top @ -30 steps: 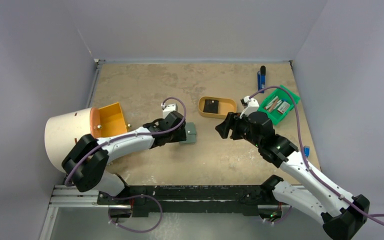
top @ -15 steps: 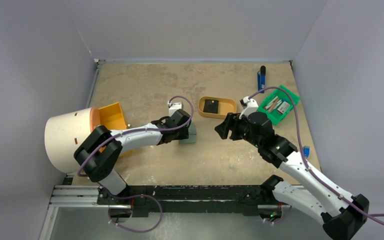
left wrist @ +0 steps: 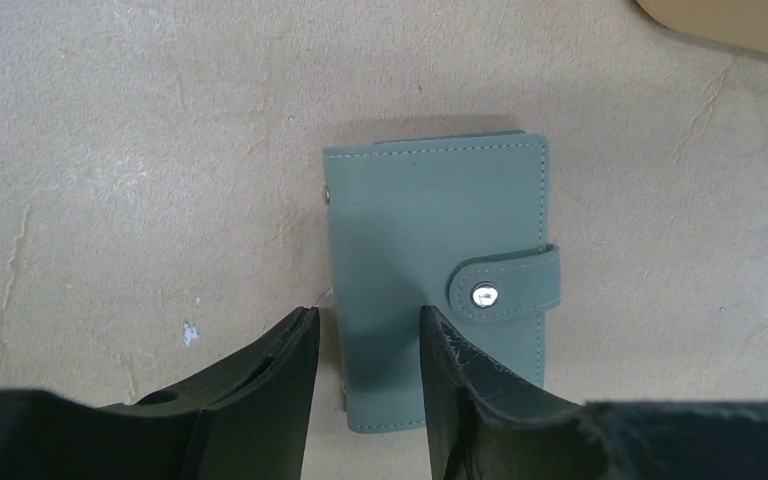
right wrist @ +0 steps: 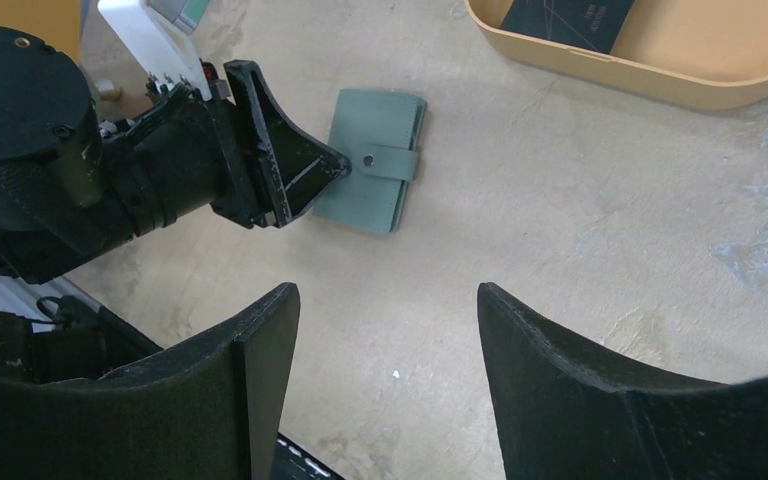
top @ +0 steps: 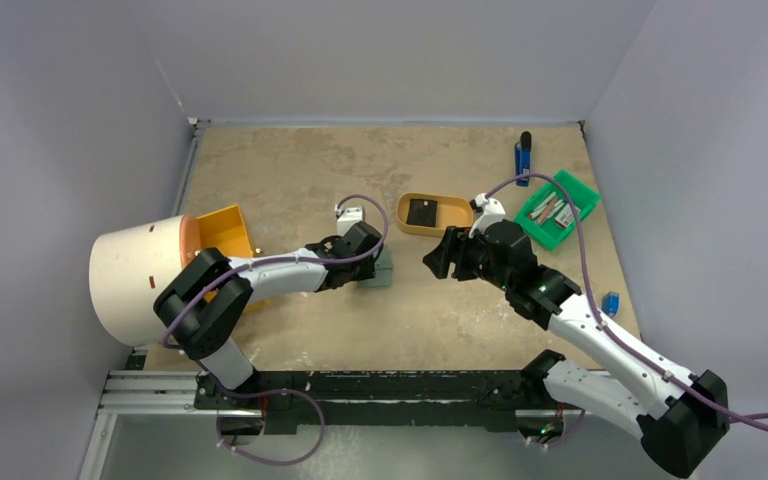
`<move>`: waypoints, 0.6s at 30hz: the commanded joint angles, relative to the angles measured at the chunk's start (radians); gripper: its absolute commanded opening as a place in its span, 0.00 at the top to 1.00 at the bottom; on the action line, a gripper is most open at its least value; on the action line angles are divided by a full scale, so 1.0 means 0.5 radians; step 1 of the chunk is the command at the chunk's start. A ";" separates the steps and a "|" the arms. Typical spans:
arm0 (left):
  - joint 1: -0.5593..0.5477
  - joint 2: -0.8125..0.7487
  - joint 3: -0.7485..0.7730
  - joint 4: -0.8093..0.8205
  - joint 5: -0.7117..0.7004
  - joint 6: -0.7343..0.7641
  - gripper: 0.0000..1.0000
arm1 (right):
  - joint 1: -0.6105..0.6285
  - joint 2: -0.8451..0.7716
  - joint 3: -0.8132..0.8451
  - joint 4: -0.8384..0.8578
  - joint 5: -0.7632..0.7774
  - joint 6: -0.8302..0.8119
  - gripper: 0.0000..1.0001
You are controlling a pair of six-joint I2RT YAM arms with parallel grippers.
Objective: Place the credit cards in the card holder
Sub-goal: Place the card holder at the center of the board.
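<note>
- The left claw [left wrist: 365, 325] is low over the bench [right wrist: 580, 220], at the near end of the card holder [left wrist: 435, 240]. Its jaws are partly apart. One fingertip is at the holder's left edge, the other is over its front, and green shows in the gap. Nothing is pinched between them.
- The right claw [right wrist: 385, 300] hangs above bare bench to the right of the holder, released, with its jaws wide and nothing between them.
- The card holder lies flat and closed on the bench, between the two claws. Its snap tab [left wrist: 505, 285] is folded over the front.
- Beyond it is the tan tray [right wrist: 660, 90], with a black flat item [right wrist: 565, 20] inside.
- At the left are a cream cylinder [top: 135, 280] and an orange box [top: 222, 235].
- Far right is a green bin [top: 585, 195], its contents too small to tell, and beyond it a blue stapler [top: 523, 155].
</note>
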 commanded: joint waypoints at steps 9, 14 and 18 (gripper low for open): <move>0.016 0.004 -0.073 0.058 -0.051 -0.031 0.63 | 0.000 -0.012 0.032 0.071 -0.013 0.000 0.32; 0.017 -0.032 -0.089 0.080 -0.061 -0.010 0.64 | 0.001 -0.021 0.023 0.053 -0.010 -0.004 0.32; 0.017 0.002 -0.087 0.083 -0.034 -0.028 0.64 | 0.000 -0.018 0.047 0.027 -0.010 -0.006 0.32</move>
